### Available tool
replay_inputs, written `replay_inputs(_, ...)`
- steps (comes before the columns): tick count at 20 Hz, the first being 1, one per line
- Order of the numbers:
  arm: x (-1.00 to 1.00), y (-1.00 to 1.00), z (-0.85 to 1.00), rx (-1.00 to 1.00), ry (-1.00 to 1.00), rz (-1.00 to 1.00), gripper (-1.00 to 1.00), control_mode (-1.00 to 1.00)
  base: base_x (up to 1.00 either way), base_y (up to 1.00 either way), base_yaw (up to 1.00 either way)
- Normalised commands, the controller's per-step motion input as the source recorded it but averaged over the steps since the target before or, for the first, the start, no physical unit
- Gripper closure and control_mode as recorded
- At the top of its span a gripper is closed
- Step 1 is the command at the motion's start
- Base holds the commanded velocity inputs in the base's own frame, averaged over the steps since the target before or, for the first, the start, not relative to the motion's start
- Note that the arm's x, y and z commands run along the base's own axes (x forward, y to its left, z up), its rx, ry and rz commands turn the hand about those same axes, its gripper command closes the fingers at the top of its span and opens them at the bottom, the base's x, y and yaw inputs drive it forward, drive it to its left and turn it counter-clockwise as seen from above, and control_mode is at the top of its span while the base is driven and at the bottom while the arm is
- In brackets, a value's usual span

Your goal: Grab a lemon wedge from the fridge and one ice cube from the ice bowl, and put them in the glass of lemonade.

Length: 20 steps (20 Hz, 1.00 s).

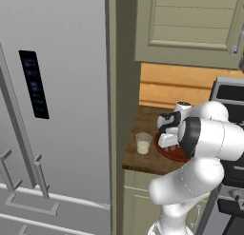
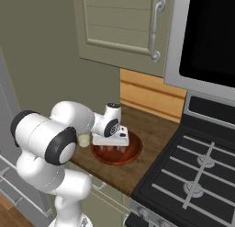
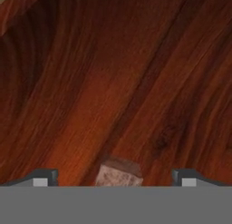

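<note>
Simulated kitchen, with flat rendered surfaces. At far left in the left base view, fridge [image 1: 57,101]: tall, smooth grey metal, with a black vertical panel [image 1: 34,84] and bar handles, cut off at the left and bottom edges. Beside it a plain olive wall panel, then a dark wooden counter [image 1: 143,160] with a beige paneled cabinet [image 1: 190,27] above. On the counter, glass [image 1: 143,143]: small clear tumbler with pale whitish-yellow liquid, upright, just left of the bowl [image 1: 174,155]. Bowl wide, shallow, round, reddish-brown, mostly hidden behind the white glossy arm. Gripper [image 1: 167,140] low over the bowl, fingers not easy to make out here.

In the right base view, arm at left, covering only the upper part of the glass [image 2: 84,140]; most of its pale lower part visible. Gripper [image 2: 112,149] pointing down into the bowl [image 2: 133,152], jaws spread wide and grasping nothing. Small pale pieces under the hand, too small to tell apart. At right a black stove [image 2: 193,175] with grey grates, cut off by the edge, and a dark appliance above it.

In the hand view, very close red-brown wood grain of the bowl [image 3: 113,82], streaked. Between the two dark fingertips [image 3: 44,177], well apart, one small pale rough cube [image 3: 118,175], cut off at the bottom. Lemon wedge not to be found anywhere.
</note>
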Motion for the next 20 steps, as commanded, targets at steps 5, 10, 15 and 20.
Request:
replay_inputs(5, 0.0, 0.0, 0.0, 0.0, 0.0, 0.0, 1.0, -1.0, 0.0, 0.0, 0.0)
replay_inputs(10, 0.0, 0.0, 0.0, 0.0, 0.0, 0.0, 1.0, -1.0, 0.0, 0.0, 0.0)
replay_inputs(15, 0.0, 0.02, 0.0, 0.0, 0.0, 0.0, 1.0, -1.0, 0.0, 0.0, 0.0)
replay_inputs(20, -0.02, 0.11, 0.2, -0.02, 0.0, -0.01, 1.0, -1.0, 0.0, 0.0, 0.0)
